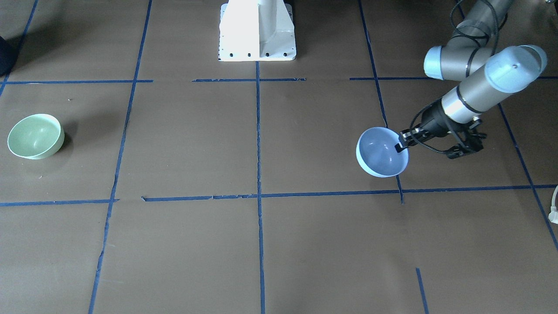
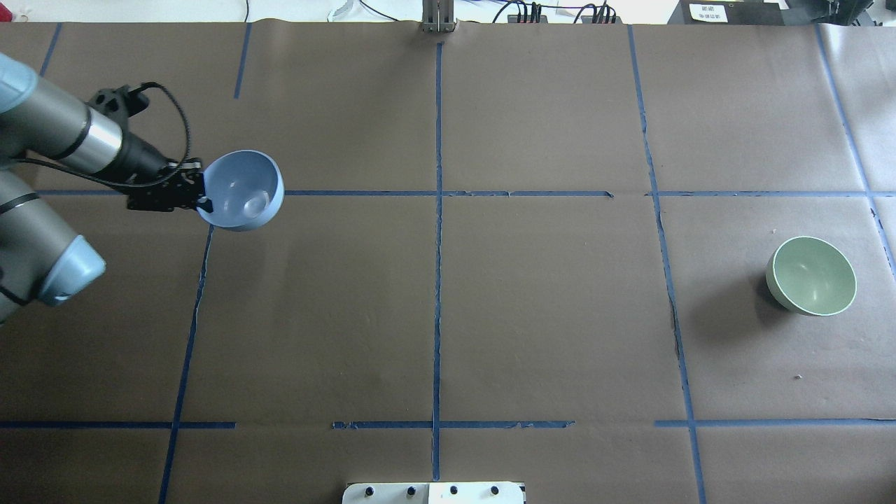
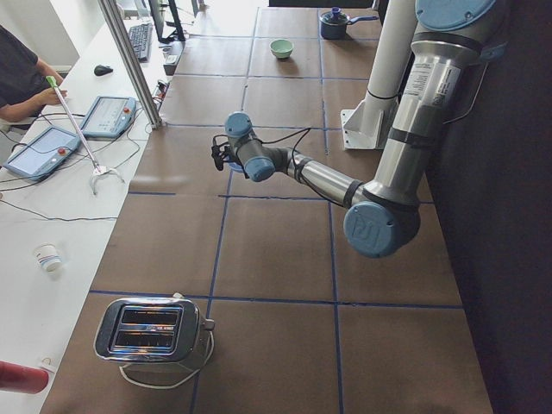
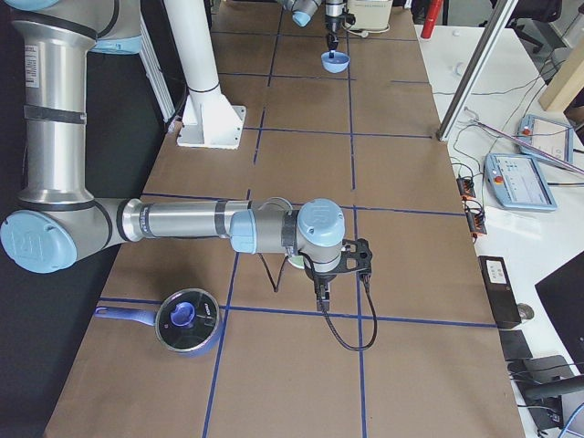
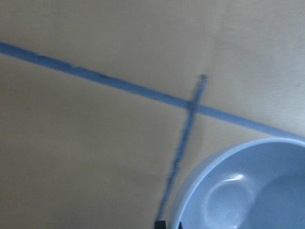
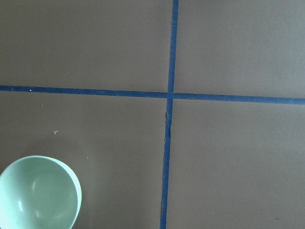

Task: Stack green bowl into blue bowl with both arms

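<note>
Pinching the rim, left gripper (image 1: 400,146) held blue bowl (image 1: 379,152): probably light, stiff, glossy, likely slippery. Right gripper (image 4: 321,297) aperture: cannot tell.

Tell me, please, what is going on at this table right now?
The left pincer grips the blue bowl by its rim and holds it tilted over the table. The green bowl sits upright at the table's other end, not gripped. The right pincer hangs close to it, but I cannot tell whether it is open. The bowls are not yet stacked.
</note>
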`<state>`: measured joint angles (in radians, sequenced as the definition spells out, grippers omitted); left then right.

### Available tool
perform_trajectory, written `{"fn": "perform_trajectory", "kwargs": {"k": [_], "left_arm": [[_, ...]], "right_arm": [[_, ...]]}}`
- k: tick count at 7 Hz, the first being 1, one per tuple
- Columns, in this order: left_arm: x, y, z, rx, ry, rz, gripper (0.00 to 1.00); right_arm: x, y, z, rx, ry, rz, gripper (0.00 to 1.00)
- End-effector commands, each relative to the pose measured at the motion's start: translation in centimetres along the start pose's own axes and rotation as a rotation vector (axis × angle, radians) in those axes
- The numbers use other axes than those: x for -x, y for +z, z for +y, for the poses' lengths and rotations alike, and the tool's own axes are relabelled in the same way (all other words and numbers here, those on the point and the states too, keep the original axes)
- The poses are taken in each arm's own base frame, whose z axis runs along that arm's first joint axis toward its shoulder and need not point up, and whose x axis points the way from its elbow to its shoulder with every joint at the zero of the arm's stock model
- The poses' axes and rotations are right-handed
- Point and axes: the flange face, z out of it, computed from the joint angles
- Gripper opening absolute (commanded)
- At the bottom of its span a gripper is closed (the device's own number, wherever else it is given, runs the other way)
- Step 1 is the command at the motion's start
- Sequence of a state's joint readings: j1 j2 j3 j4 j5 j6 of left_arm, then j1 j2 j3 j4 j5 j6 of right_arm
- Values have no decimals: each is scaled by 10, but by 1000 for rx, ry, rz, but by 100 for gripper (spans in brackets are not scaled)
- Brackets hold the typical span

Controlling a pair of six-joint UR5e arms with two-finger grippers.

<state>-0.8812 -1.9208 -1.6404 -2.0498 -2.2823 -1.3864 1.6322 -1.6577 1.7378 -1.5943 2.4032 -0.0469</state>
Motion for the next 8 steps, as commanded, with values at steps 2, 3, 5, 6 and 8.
{"fn": "perform_trajectory", "kwargs": {"k": [2, 3, 5, 6, 8], "left_arm": [[-154, 75, 123, -23, -76, -21, 0], [-171, 94, 155, -29, -52, -17, 0], [-183, 113, 186, -23, -31, -20, 0], [-183, 120, 197, -6, -22, -26, 8], [-174, 120, 192, -15, -19, -36, 100]], "right_arm": [[-2, 2, 3, 6, 8, -2, 100], [-2, 2, 3, 5, 8, -5, 100], [0, 0, 2, 2, 6, -7, 100], [1, 1, 2, 2, 7, -16, 100], [4, 0, 1, 0, 6, -39, 100]]}}
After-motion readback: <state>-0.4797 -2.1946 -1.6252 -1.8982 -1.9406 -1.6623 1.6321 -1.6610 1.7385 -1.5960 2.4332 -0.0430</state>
